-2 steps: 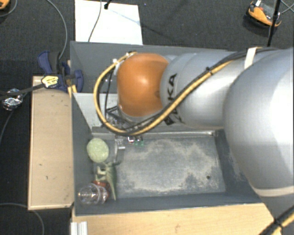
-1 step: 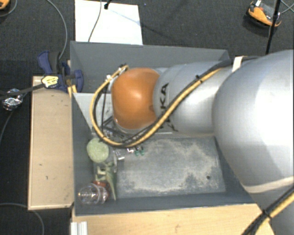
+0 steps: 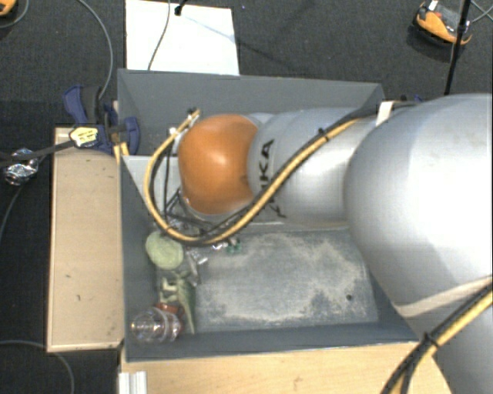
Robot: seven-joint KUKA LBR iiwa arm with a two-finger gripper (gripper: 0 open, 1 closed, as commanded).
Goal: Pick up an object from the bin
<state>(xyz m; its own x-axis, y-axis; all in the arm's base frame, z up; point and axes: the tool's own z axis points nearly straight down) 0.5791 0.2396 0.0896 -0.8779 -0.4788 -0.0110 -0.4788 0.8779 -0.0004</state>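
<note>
A pale green round lump (image 3: 163,250) lay at about 9 o'clock in the grey bin (image 3: 308,285), by its left wall. At the lump's 5 o'clock sat a small green-and-white thing (image 3: 177,292), and a clear plastic bottle (image 3: 154,325) filled the 7 o'clock corner. The end effector (image 3: 196,254) hung beside the lump under the orange wrist cover (image 3: 216,161); I cannot tell whether it was open or closed.

Dark carpet floor (image 3: 46,69); blk cables (image 3: 110,58) across it; white sheet (image 3: 192,42) top ctr; orange gadget (image 3: 437,21) top rt.
</note>
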